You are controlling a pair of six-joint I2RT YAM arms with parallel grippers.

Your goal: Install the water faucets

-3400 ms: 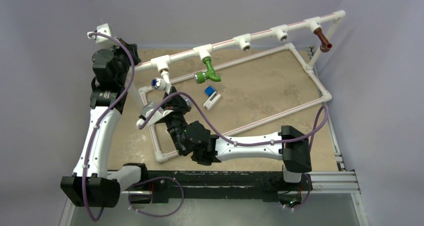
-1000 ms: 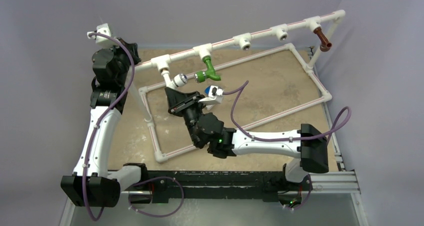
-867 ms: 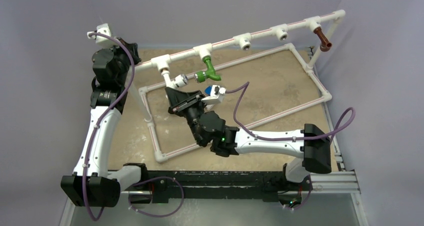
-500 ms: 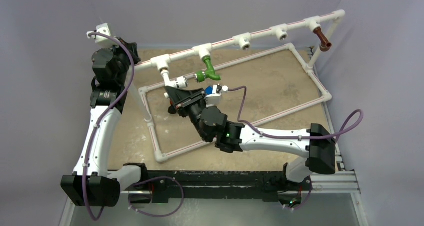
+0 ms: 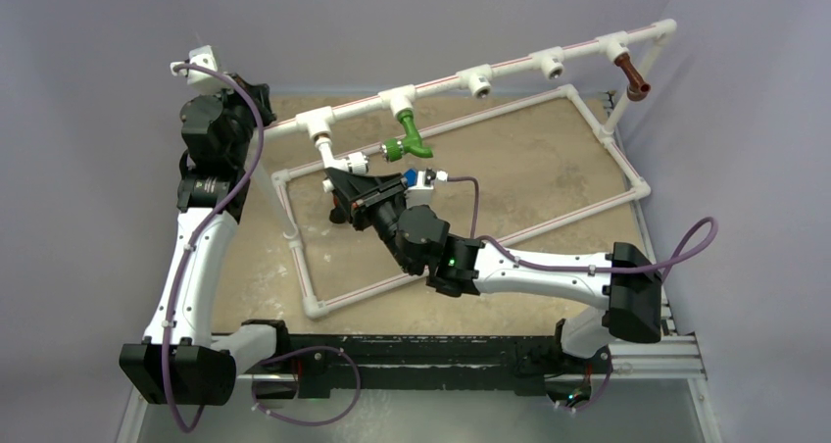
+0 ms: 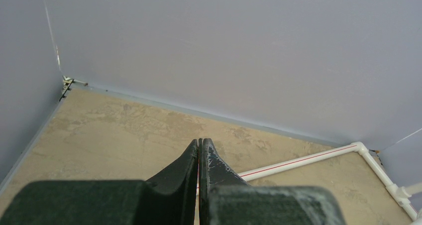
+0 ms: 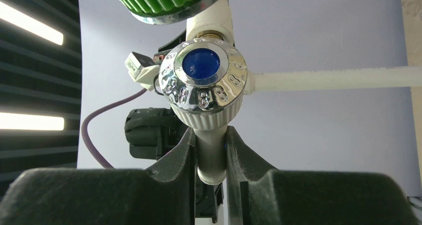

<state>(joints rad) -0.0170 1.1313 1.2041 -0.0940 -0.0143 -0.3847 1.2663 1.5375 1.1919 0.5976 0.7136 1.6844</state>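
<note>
Tan tabletop [image 5: 549,178] holds the pipe frame [image 5: 510,66]. Green faucet [image 5: 410,134] and brown faucet [image 5: 634,78] look installed. Right gripper [image 7: 211,135] clamps the white faucet [image 7: 204,85], apparently seating it at a tee [image 5: 318,124]. Left gripper [image 6: 199,148] is closed and empty.

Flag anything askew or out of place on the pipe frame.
The white faucet under the leftmost tee sits slanted, its knob close beside the green faucet, with the right pincer clamped on its spout. Nothing looks spilled or broken.
</note>
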